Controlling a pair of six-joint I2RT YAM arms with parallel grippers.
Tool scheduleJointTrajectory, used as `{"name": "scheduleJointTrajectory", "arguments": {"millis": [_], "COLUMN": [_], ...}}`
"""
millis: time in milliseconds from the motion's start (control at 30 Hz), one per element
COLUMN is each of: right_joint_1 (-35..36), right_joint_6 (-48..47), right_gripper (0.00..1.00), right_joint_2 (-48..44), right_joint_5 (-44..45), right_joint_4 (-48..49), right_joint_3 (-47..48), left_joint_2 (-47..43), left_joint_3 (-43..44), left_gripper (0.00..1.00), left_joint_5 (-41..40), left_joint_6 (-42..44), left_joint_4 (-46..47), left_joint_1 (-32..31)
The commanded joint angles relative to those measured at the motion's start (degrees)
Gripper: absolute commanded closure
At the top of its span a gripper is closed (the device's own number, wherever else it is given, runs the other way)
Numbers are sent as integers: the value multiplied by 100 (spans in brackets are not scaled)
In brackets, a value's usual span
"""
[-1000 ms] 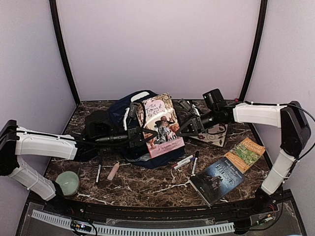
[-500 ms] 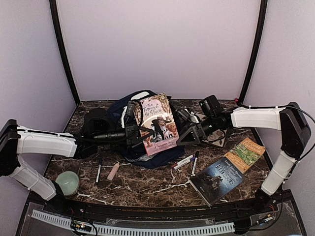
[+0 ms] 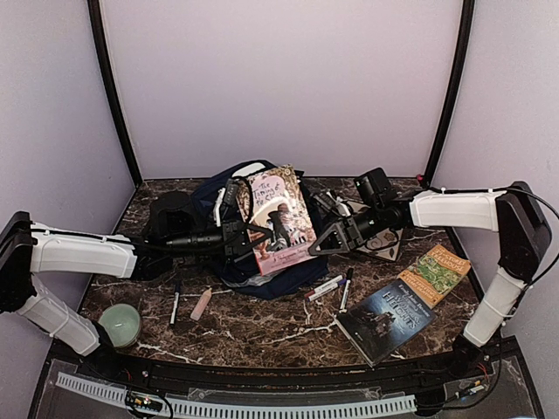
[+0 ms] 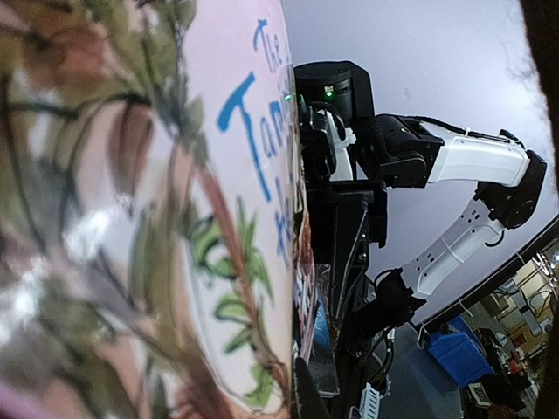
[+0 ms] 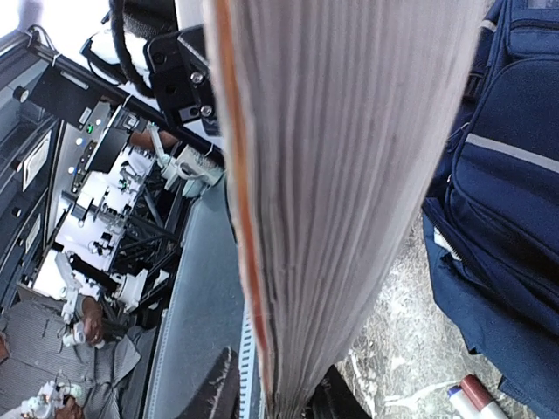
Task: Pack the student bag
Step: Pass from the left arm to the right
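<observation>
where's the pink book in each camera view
Top external: the pink book is tilted at centre, in front of the student bag.
Left wrist: its cover fills the left half.
Right wrist: its page edge runs down the centre.
Shared landmark: the student bag, also at the right edge of the right wrist view; not in the left wrist view.

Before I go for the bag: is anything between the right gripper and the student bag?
Yes, the pink book. The left gripper holds it tilted over the student bag, and its page edge sits between the fingers of the right gripper. That gripper meets the book first, not the bag.
</observation>
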Motion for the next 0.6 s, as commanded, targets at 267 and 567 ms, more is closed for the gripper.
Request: {"name": "scheduleJointTrajectory", "arguments": {"millis": [267,567], "right_joint_1": [-20,42], "right_joint_6": [470,847], "right_gripper": [56,41], "right_joint_2": [167,342], "right_joint_5": [48,-103], "right_joint_4": [679,1174], "right_joint_3": [183,188], "left_joint_2": [278,427], "left_joint_3": [-44,-72], "left_gripper": [100,100], "left_joint_5": [434,676], "left_joint_6": [-253,-562], "left_joint_4": [410,816], "left_joint_1": [50,49]}}
